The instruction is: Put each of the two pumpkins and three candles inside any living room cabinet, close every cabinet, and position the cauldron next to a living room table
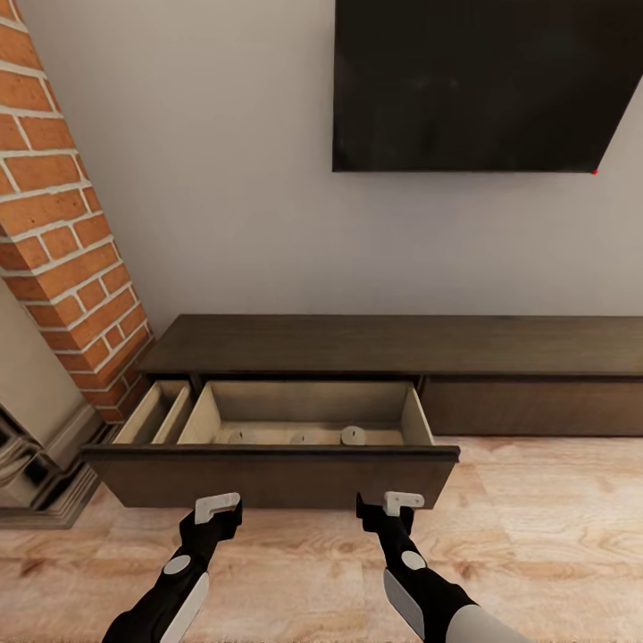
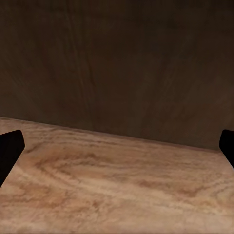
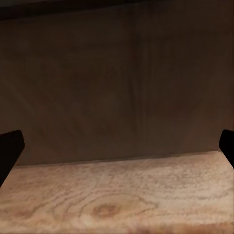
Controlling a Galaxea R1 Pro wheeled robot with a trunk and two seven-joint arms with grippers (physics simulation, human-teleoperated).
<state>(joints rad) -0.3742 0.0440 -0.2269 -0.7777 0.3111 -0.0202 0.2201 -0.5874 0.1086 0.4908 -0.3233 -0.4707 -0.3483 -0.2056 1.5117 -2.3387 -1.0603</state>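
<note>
At lower centre, the cabinet (image 1: 393, 344) had its drawer (image 1: 268, 473) pulled out, three candles (image 1: 354, 436) inside. The left gripper (image 1: 217, 511) and right gripper (image 1: 390, 507), fingers spread and empty, faced its front. Pushing evenly on both sides should close it squarely; bare floor (image 1: 536, 536) lay behind.

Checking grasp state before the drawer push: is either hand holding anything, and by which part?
Nothing is held. The left hand and right hand are both open and empty, in front of the pulled-out drawer front of the cabinet.
</note>
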